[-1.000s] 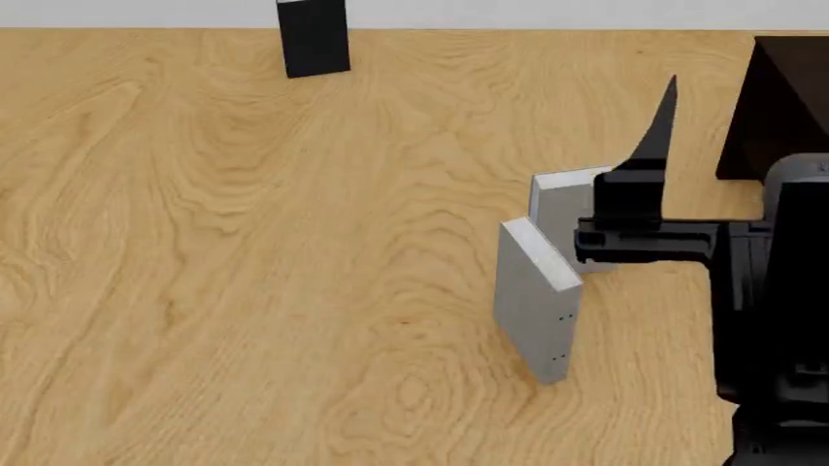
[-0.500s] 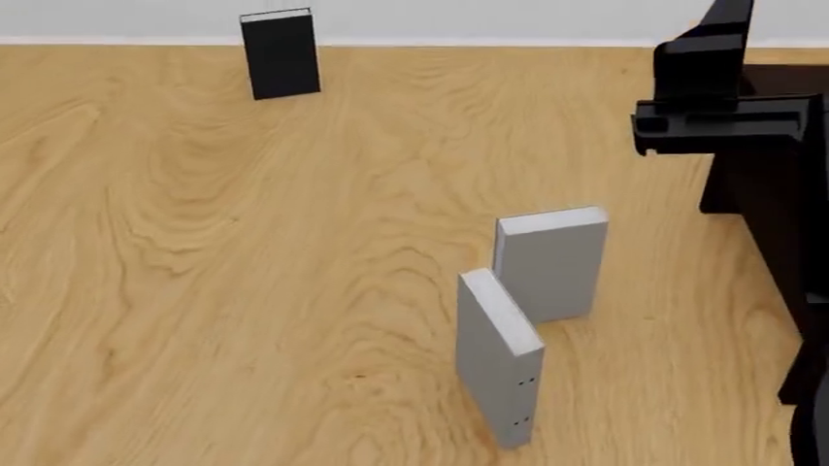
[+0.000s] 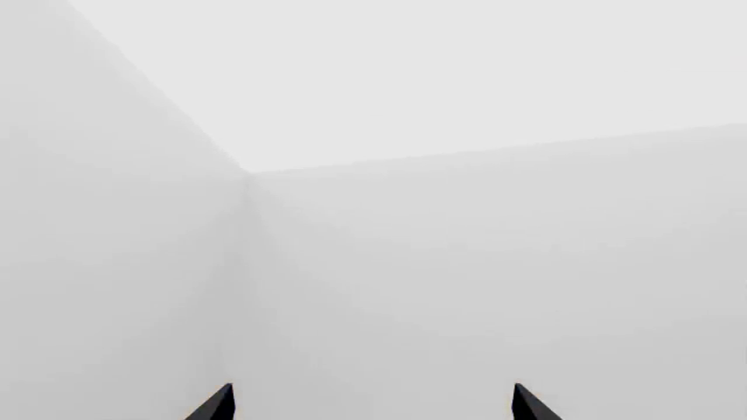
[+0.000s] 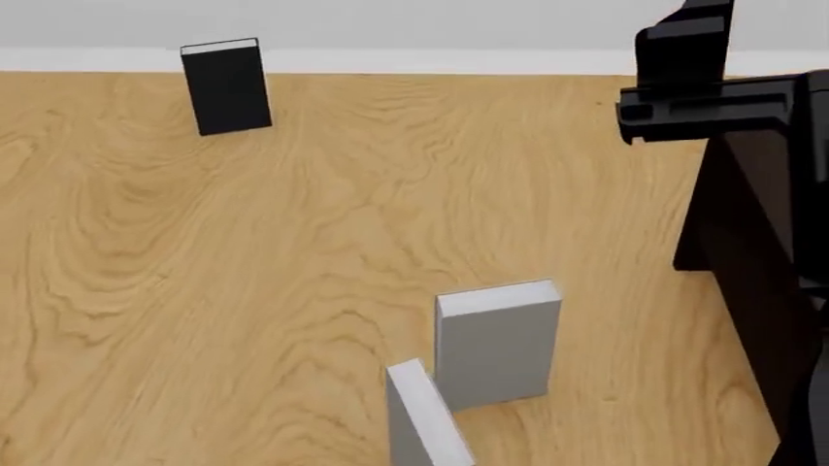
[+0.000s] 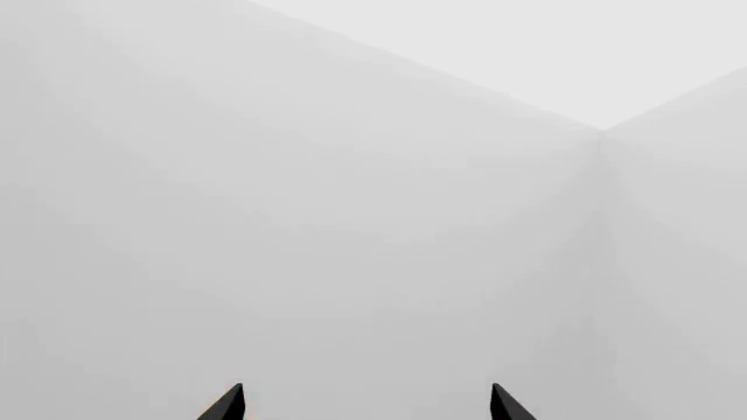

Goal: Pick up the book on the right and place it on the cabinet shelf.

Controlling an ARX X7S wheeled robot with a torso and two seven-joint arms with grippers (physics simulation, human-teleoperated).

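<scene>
At the near edge of the head view a light grey slab (image 4: 425,419) stands on the wooden floor (image 4: 259,291), cut off by the frame and shown edge-on; whether it is a book cannot be told. Just behind it and slightly to the right, the book (image 4: 498,342) stands upright, its plain grey cover facing the camera with no title, label or writing on it, and nothing grips it. To the right, well apart from the book, rises the dark, almost black cabinet (image 4: 758,243); its inside is not visible from here, so the shelf and any contents cannot be judged. Much nearer the camera, at upper right, the right gripper (image 4: 686,73) hangs in front of the cabinet's top, holding nothing. Each wrist view shows only two dark fingertips (image 5: 227,404) spread apart against pale walls, so both the right gripper and the left gripper (image 3: 367,404) are parted and empty. Far left, by the white baseboard, a black-covered book (image 4: 227,85) stands upright, unlabelled.
</scene>
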